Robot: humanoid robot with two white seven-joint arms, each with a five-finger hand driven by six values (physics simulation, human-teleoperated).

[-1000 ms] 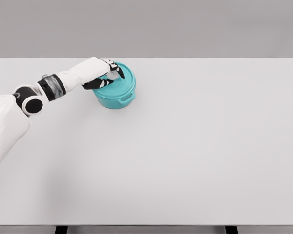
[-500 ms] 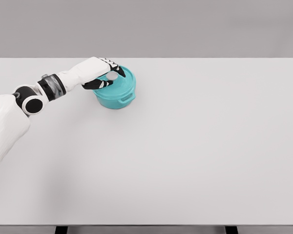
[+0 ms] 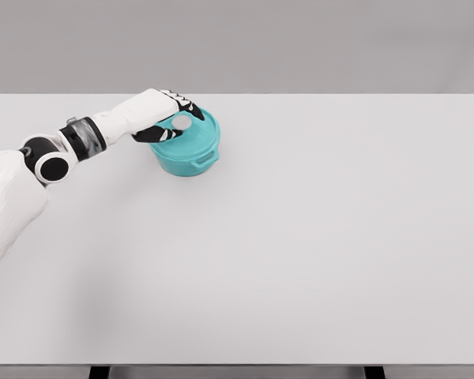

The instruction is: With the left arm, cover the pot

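Left robot hand [image 3: 172, 118] sits in the upper left of the frame, reaching in from the left edge across the worktop [image 3: 316, 237]. Its dark-tipped fingers [image 3: 191, 109] are loosely spread over the left part of the lid [image 3: 191, 136], close around the grey knob [image 3: 182, 123]; whether they grip the knob or only hover beside it I cannot tell. The lid appears to lie on the teal pot [image 3: 188, 158], which stands upper left of the frame's middle with one handle [image 3: 206, 160] towards the lower right. The relation that matters: the lid lies directly under and just right of the palm, roughly level and centred on the pot. By my judgement the cover looks seated, so what remains is letting go and lifting clear without dragging the lid sideways. The right arm is out of view.
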